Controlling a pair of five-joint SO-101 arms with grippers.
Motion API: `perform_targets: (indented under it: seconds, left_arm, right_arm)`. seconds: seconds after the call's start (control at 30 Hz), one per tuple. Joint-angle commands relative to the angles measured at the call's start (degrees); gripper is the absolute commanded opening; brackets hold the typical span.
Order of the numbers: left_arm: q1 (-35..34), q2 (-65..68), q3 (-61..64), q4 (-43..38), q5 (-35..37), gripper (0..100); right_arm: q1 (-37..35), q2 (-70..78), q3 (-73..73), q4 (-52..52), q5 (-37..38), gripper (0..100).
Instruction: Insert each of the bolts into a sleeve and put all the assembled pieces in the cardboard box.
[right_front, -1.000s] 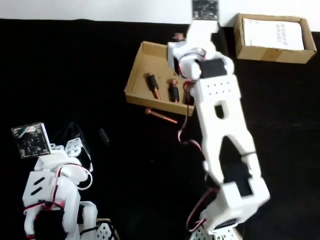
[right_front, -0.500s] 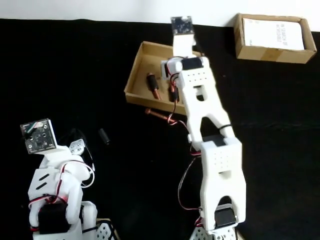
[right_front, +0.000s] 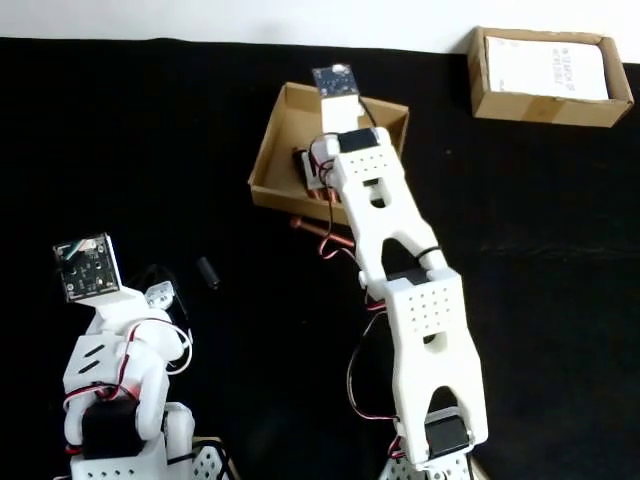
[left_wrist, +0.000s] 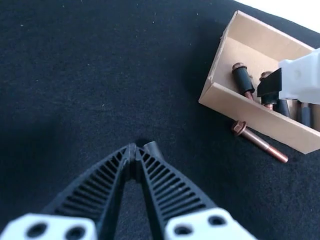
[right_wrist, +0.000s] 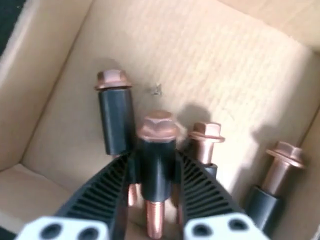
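Note:
My right gripper (right_wrist: 155, 159) is slightly open around an assembled piece (right_wrist: 156, 145), a copper bolt in a black sleeve, inside the cardboard box (right_wrist: 210, 55). Three more assembled pieces lie on the box floor beside it, the nearest (right_wrist: 115, 117) touching my finger's side. From above, the right arm (right_front: 365, 190) stretches over the box (right_front: 266, 160). A loose bolt (left_wrist: 259, 145) lies on the black table just outside the box wall (left_wrist: 250, 112). My left gripper (left_wrist: 136, 149) is shut with nothing in it, its tips well above the table and to the left of a loose black sleeve (left_wrist: 151, 148), the sleeve (right_front: 207, 272) also seen from above.
A second cardboard box (right_front: 480, 95) holding a white booklet stands at the back right. The loose bolt (right_front: 305, 224) is partly covered by the right arm. Black cloth covers the table, with open room at the left and right.
The right arm has swung left from the box's right edge to over its middle. The left arm's wrist has shifted slightly right and down.

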Motion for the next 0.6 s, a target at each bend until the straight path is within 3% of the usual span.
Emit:
perform_targets:
  seconds: [0.0,0.23,0.4,0.57]
  left_arm:
    - [-0.9,-0.3,-0.2,-1.4,0.3,1]
    - [-1.5,-0.3,-0.7,-1.1,0.1,1]
    - [-11.0,-0.3,-0.3,-1.1,0.1,1]
    - [-22.6,-0.3,0.5,-1.1,0.0,1]
  right_arm:
    - [-0.7,-2.2,-3.4,2.3,0.0,18.0]
    - [-2.9,-11.2,-3.4,11.7,0.0,13.0]
    - [-8.6,-18.5,-3.3,22.6,-0.3,3.6]
    - [-15.6,-22.6,-3.1,30.7,-6.1,1.2]
